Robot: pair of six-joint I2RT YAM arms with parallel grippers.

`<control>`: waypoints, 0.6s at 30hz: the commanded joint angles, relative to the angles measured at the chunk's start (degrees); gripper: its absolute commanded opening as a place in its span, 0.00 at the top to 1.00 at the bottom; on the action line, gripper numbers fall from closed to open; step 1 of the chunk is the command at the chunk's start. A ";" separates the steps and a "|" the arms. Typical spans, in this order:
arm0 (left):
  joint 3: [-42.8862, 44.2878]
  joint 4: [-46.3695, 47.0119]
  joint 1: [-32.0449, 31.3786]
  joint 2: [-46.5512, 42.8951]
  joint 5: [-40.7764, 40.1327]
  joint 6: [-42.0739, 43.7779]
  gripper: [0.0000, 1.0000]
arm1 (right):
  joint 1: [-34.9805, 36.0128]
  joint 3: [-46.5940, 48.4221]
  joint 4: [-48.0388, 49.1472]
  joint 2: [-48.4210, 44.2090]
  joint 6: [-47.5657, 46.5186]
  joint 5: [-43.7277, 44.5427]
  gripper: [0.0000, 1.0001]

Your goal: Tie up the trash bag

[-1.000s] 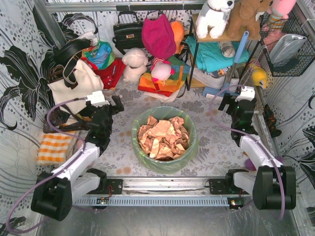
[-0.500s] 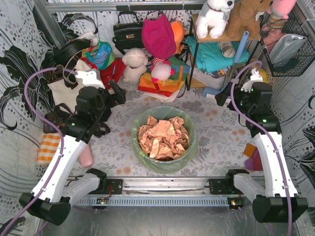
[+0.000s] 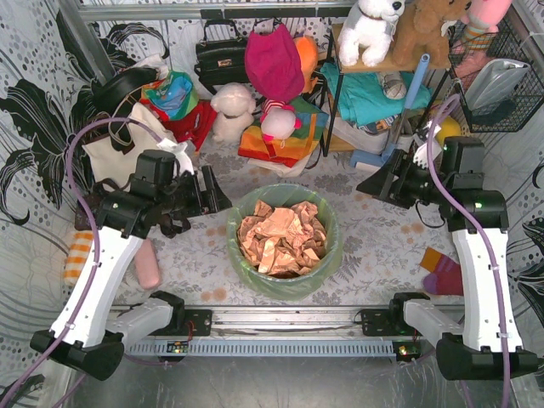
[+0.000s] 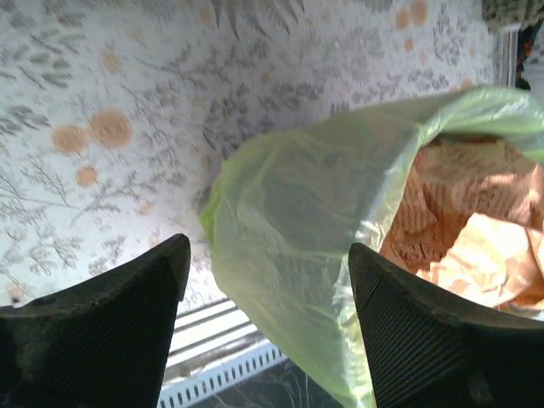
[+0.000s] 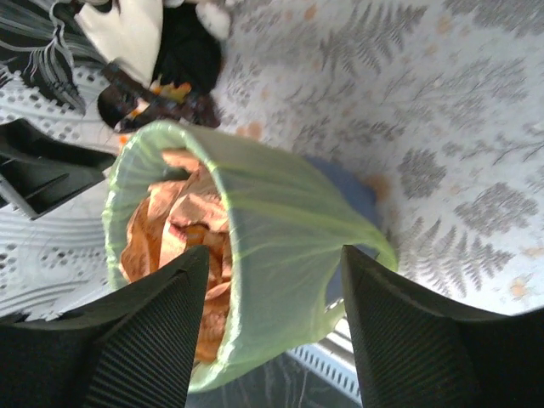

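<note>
The left wrist view cuts the bag (image 4: 323, 212) off at its right and bottom edges, and my left gripper (image 4: 269, 248) runs off the bottom. The bag hides nearly all the bin (image 5: 353, 200) (just a blue sliver shows, right of centre). From above, my left arm (image 3: 93, 280) covers part of a pink thing (image 3: 150, 265), lower left.

Fern-print tablecloth (image 3: 374, 229), black-and-white floral walls (image 3: 34, 110), metal shelf rack (image 3: 339, 102), wire basket (image 3: 478, 121) at right
</note>
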 commanded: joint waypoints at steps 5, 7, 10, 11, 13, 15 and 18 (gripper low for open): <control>0.69 -6.03 -1.98 -1.21 9.53 -2.16 0.20 | 2.76 -0.85 -7.43 -0.60 2.21 -8.40 0.42; 0.88 -6.00 -2.91 -1.14 10.97 -2.70 0.22 | 4.71 -1.77 -6.75 -0.29 2.99 -9.11 0.42; 1.53 -6.11 -4.71 -0.70 12.15 -3.03 0.23 | 11.16 -2.59 -5.35 0.56 5.16 -7.29 0.44; 1.57 -6.18 -5.04 -0.61 12.37 -3.04 0.23 | 13.18 -2.62 -5.03 1.00 5.66 -6.28 0.44; 1.44 -6.35 -5.66 -0.41 12.29 -2.89 0.25 | 16.25 -2.61 -4.58 2.09 6.40 -4.91 0.47; 1.24 -6.39 -5.96 -0.40 12.22 -2.90 0.28 | 18.21 -2.63 -4.25 2.93 6.85 -3.85 0.49; 1.13 -6.35 -6.10 -0.67 11.45 -2.70 0.38 | 19.57 -3.01 -4.53 3.76 6.77 -2.53 0.52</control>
